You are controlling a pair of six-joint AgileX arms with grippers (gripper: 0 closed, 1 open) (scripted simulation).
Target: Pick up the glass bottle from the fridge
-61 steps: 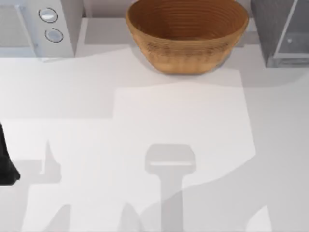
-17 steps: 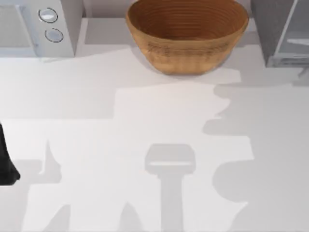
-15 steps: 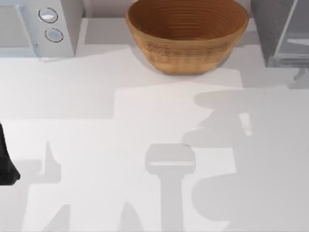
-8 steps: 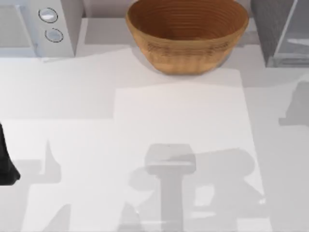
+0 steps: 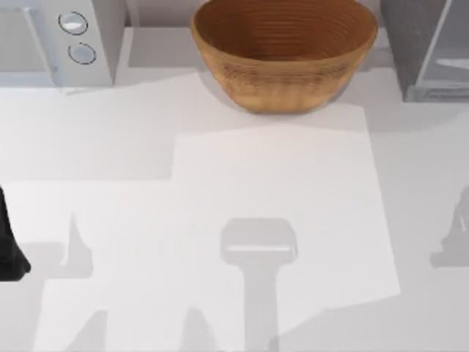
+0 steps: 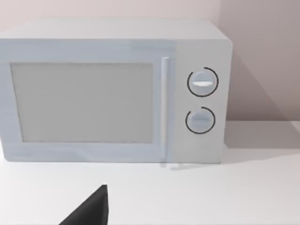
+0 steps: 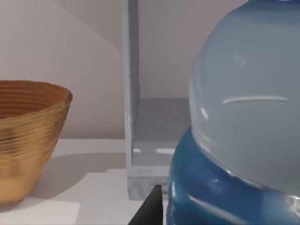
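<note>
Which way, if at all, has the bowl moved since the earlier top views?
No. The bowl sits exactly where it was, in the same gap between the microwave and the fridge.

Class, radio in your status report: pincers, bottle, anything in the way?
Left arm parked at the table's left edge. Glass bottle looms close in the right wrist view, fridge behind it. Woven bowl stands left of the fridge, apart.

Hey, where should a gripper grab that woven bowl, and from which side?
Probably the near rim of the bowl, from above, one jaw inside, one outside: it stands upright, mouth up, and looks too wide to span.
</note>
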